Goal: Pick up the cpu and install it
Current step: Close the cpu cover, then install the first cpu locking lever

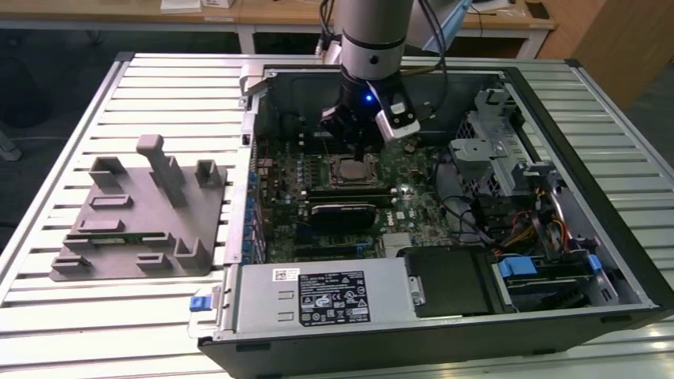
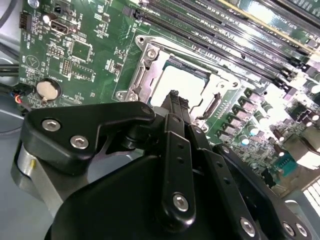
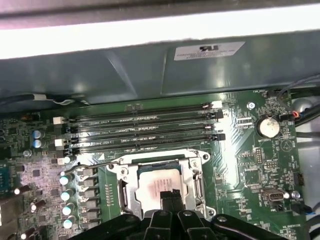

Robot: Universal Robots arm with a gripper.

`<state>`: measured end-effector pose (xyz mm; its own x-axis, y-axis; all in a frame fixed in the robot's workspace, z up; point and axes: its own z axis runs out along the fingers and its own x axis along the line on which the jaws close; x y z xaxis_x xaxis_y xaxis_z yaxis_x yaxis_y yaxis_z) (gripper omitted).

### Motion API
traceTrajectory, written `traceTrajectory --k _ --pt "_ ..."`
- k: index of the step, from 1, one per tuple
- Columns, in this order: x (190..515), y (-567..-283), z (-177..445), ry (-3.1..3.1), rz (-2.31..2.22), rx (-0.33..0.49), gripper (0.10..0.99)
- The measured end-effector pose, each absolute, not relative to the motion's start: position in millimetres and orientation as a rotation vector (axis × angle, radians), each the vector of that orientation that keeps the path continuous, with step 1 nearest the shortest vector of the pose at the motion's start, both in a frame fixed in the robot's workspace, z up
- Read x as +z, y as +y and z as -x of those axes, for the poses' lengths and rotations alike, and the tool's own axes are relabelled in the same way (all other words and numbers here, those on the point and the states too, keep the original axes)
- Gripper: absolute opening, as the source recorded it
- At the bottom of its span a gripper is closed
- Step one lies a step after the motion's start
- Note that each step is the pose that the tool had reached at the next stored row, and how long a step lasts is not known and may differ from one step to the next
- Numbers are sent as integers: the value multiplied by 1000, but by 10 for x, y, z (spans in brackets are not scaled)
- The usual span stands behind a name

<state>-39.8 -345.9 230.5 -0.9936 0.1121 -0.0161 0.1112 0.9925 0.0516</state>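
One gripper (image 3: 171, 199), black and two-fingered, has its fingers pressed together with nothing between them, the tips hanging just over the cpu (image 3: 157, 181); whether they touch it cannot be told. One cpu, a small flat square with a pale silver metal lid, lies level inside the socket frame (image 3: 194, 176) on the green motherboard (image 3: 260, 165), unheld. Handling, by judgement: light, rigid, smooth-topped and apt to slip; fragile underneath, so keep it flat and take it by two opposite edges. A row of memory slots (image 3: 145, 131) runs beside the socket, with a coin cell (image 3: 269, 126) near. All sits within an open computer case (image 1: 589, 110), a silver power supply (image 1: 316, 296) at the end nearest the exterior camera. One grey fixture (image 1: 137, 213) stands well apart on the slatted table (image 1: 63, 316), at the exterior view's left.
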Motion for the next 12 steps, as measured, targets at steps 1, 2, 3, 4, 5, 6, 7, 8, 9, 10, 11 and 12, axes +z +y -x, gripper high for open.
traceTrajectory --k 1,2,3,4,5,6,7,8,9,10,11,12 --pt "2306 -3459 398 3117 -175 79 106" --pt "2306 -3459 398 3117 -175 79 106" --pt "2309 -3459 398 3117 -175 79 106" --pt "2311 -3459 398 3117 -175 79 106" --pt "2311 -3459 398 3117 -175 79 106" --pt "2311 -3459 398 3117 -175 79 106" --pt "2312 -3459 398 3117 -175 79 106" --pt "2312 -3459 398 3117 -175 79 106" --pt "2312 -3459 398 3117 -175 79 106" --pt "2312 -3459 398 3117 -175 79 106" --pt "2312 -3459 398 3117 -175 79 106" --pt "2312 -3459 398 3117 -175 79 106"
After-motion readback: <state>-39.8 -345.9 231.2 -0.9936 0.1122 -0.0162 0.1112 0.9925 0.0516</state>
